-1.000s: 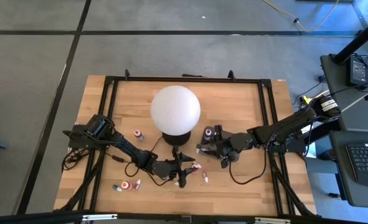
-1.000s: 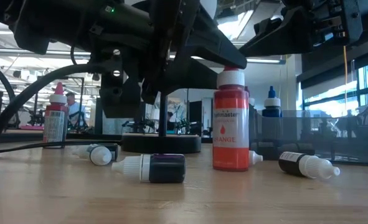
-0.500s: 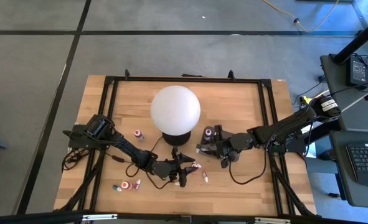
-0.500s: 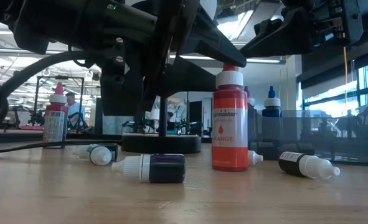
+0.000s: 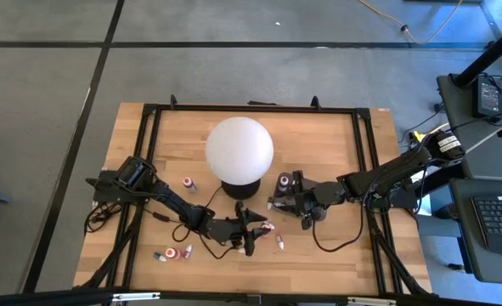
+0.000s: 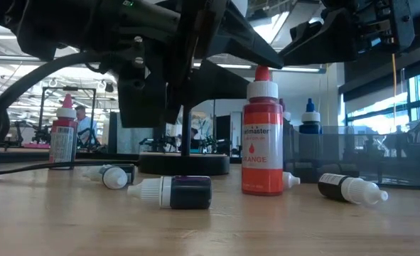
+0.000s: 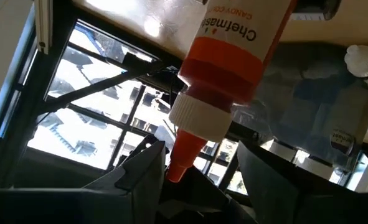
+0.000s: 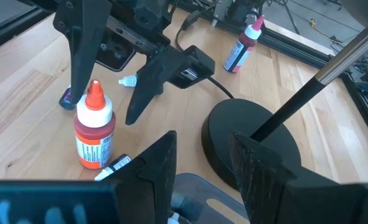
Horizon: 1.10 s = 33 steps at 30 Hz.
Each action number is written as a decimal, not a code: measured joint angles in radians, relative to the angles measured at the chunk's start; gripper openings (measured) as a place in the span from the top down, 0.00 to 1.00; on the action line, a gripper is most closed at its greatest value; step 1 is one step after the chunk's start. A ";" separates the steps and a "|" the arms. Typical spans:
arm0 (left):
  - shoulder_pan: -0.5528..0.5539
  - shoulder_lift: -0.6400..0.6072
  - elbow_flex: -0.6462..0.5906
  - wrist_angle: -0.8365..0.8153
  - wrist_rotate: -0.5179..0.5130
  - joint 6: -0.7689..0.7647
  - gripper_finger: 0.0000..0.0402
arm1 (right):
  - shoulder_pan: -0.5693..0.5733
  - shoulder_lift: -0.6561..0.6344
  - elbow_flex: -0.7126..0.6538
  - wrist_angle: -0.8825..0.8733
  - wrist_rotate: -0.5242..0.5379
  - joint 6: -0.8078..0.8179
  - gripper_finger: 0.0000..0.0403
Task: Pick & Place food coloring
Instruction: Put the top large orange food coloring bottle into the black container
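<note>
Low view shows the upright orange plastic bottle (image 6: pixel 262 132) on the wooden bench (image 6: pixel 210 224), left pincer (image 5: pixel 249 231) part open around it, several bottles unplaced.

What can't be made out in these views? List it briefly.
- High view: the fallen bottles are too small to tell colours.
- Left wrist view: the orange bottle is cut off by the top edge.
- Low view: the tray has a dark wall that blurs whatever it holds.
- Right wrist view: the lamp globe lies beyond the frame.
</note>
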 joint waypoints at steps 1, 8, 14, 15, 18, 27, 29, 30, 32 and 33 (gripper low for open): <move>0.000 0.000 0.000 0.014 0.001 0.017 0.51 | 0.000 0.000 0.000 0.000 0.000 0.000 0.62; 0.000 -0.001 0.000 0.173 0.001 0.051 0.51 | 0.000 0.000 0.000 0.000 0.000 0.000 0.62; -0.037 0.000 0.000 0.481 -0.001 -0.085 0.51 | 0.000 0.000 0.000 0.000 -0.005 0.000 0.62; -0.048 0.000 -0.001 0.561 0.000 -0.136 0.51 | 0.000 0.000 0.000 0.000 -0.017 0.000 0.62; -0.085 -0.009 0.001 0.738 -0.003 -0.346 0.51 | 0.000 0.000 0.000 0.004 -0.117 0.000 0.62; -0.155 -0.176 -0.004 0.717 -0.252 -0.983 0.51 | 0.000 0.015 0.000 0.102 -0.237 0.001 0.62; -0.166 -0.208 -0.004 0.718 -0.320 -1.080 0.51 | 0.000 0.024 0.000 0.131 -0.237 0.001 0.62; -0.172 -0.224 -0.004 0.718 -0.348 -1.118 0.51 | 0.000 0.028 0.000 0.137 -0.238 0.001 0.62; -0.186 -0.252 -0.004 0.717 -0.399 -1.183 0.51 | 0.001 0.044 0.000 0.156 -0.253 0.001 0.62; -0.194 -0.266 -0.004 0.715 -0.424 -1.208 0.51 | 0.001 0.057 0.000 0.173 -0.265 0.001 0.62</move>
